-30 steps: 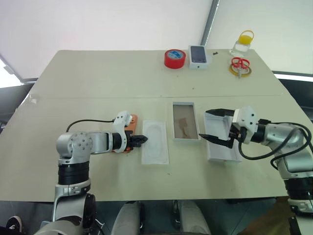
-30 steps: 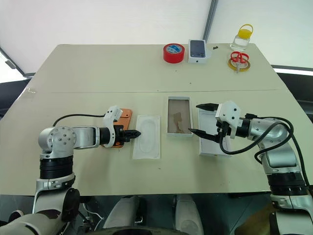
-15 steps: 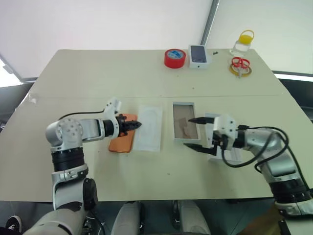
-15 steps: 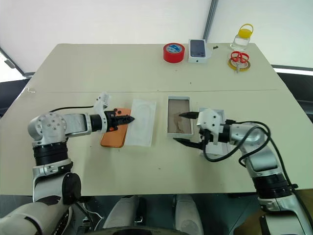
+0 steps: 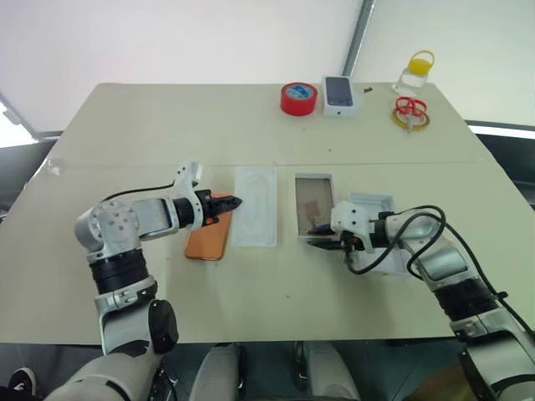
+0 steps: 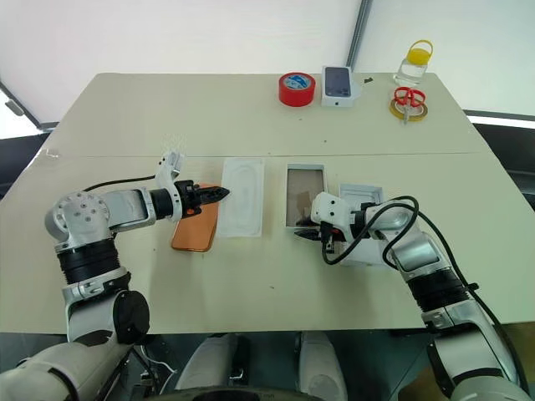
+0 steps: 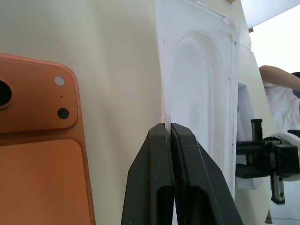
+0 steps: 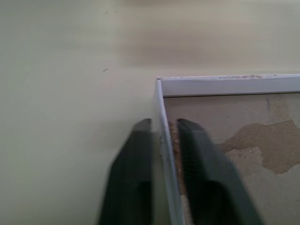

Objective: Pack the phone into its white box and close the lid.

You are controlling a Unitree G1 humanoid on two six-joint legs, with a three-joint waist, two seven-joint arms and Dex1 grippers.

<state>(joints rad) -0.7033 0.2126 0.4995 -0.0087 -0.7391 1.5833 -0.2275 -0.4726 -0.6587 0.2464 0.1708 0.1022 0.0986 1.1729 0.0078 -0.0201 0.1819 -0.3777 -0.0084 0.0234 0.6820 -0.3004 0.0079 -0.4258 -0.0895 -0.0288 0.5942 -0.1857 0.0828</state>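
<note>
A wide beige table (image 5: 167, 125) is seen from above, its near half taken up by the packing job. The thin white moulded tray (image 5: 255, 205) is pinched at its edge between the closed fingers of the left gripper (image 5: 234, 202), as the left wrist view makes plain. Just beside the tray, on the robot's left, the phone (image 5: 209, 238) lies back-up on the table, its lens bump shown in the left wrist view, untouched by either gripper. To the tray's right the white box (image 5: 315, 205) rests open, its brownish floor bare; its near wall is between the closing fingers of the right gripper (image 5: 322, 236), one finger placed inside the wall and one outside. The lid (image 5: 378, 230) is set hollow side up just right of the box, partly covered by the right arm. Along the far edge are ranged a red tape roll (image 5: 298, 98), a small white box (image 5: 339, 95) picturing a dark phone, red-handled scissors (image 5: 410, 109) lying on a yellow ring, and a clear container with a yellow handle (image 5: 415, 71).
</note>
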